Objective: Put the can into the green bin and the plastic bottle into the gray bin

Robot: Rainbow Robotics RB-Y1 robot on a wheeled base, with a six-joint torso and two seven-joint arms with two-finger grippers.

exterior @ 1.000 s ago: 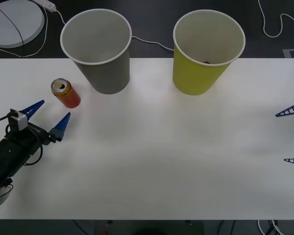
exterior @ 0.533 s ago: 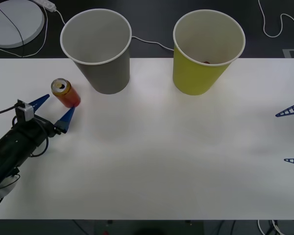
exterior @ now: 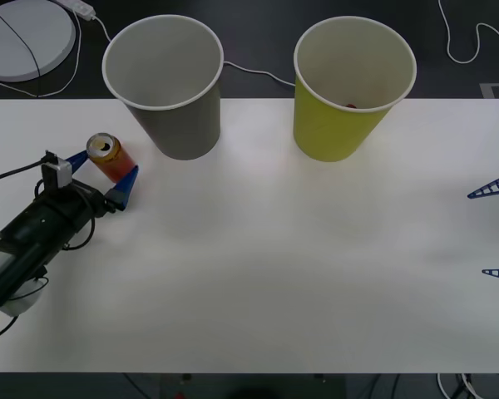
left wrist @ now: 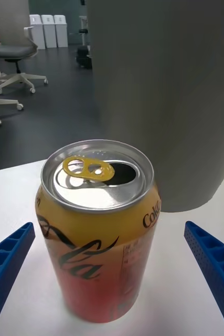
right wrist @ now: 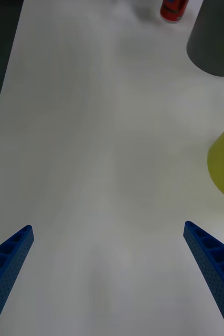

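Item: small red-orange drink can (exterior: 111,158) with a gold pull-tab top, standing upright on the white table (exterior: 274,266) near its left end, just beside the gray bin. In the left wrist view the can (left wrist: 98,231) sits centred between the two blue ribbed fingers (left wrist: 7,262).

Item: left gripper (exterior: 102,177), low over the table, spread wide around the can, one finger on each side; nothing gripped yet, and whether either finger touches the can I cannot tell.

Item: right gripper (exterior: 495,229), at the table's right edge, fingers wide apart, holding nothing, idle.

Item: large gray cup-shaped bin (exterior: 168,83) with white rim, back left. Large yellow-green cup-shaped bin (exterior: 349,87) with white rim, back right, well apart from the can.

Risks, as I judge them: a finger nudging the can off-centre before closing could tip or roll it; a squeeze too high or too light could let it slip during the long carry across to the green bin; the lift could clip the gray bin standing close by.
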